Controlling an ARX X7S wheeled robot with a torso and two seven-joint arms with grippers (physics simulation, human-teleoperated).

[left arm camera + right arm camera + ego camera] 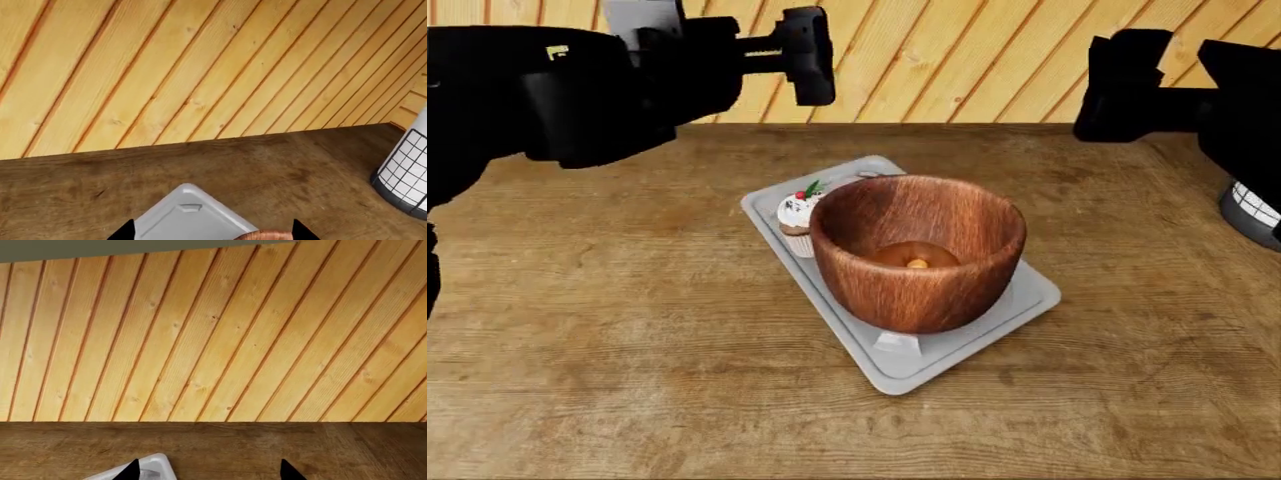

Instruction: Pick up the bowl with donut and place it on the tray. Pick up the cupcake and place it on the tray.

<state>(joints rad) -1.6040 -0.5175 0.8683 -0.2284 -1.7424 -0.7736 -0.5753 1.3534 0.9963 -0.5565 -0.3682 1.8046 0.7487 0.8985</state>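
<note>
The reddish-brown wooden bowl point(924, 292) stands on the light-grey tray point(1030, 296) in the middle of the table. The golden donut point(916, 258) lies in the bottom of the bowl. The cupcake point(795, 216), white-frosted with a red berry, stands on the tray too, close against the bowl's far left side. Both arms are raised above the table's far edge, away from these things. My left gripper point(212, 233) is open over the tray's corner point(180, 212) and a sliver of the bowl's rim point(272, 235). My right gripper point(210, 473) is open, holding nothing, near the tray's corner point(152, 466).
A white wire-mesh basket point(1254, 212) with a dark base stands at the table's right edge, also seen in the left wrist view point(404, 170). A wall of wooden planks point(961, 60) rises behind the table's far edge. Brown tabletop point(601, 330) surrounds the tray.
</note>
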